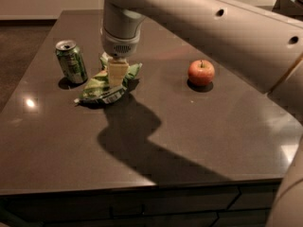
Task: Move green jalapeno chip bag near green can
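Single raised camera looks down across the table (199, 141), close; end effector (117, 78) upper left

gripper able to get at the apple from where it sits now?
Probably yes. The gripper is down at the green jalapeno chip bag beside the green can; the apple stands alone on the table, with nothing between it and the gripper.
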Robot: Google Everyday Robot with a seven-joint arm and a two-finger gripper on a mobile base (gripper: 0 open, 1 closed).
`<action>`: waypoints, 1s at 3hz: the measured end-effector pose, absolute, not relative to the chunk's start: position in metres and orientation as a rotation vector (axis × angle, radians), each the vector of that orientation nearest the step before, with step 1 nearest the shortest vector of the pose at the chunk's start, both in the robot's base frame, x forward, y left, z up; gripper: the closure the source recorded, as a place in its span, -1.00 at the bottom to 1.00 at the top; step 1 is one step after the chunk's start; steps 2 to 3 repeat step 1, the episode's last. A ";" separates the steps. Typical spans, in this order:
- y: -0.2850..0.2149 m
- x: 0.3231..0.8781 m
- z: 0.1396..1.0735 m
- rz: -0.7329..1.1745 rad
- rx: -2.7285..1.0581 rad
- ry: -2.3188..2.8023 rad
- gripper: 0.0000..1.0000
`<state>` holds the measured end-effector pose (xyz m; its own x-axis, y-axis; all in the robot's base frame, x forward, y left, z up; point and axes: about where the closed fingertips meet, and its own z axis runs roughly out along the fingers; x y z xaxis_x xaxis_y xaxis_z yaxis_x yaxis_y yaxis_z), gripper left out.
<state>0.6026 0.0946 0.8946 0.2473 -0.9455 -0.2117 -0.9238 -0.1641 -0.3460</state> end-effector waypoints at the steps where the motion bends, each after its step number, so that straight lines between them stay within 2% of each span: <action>1: 0.095 0.602 0.895 -0.073 -2.125 1.707 -1.00; 3: 0.095 0.602 0.895 -0.073 -2.125 1.707 -1.00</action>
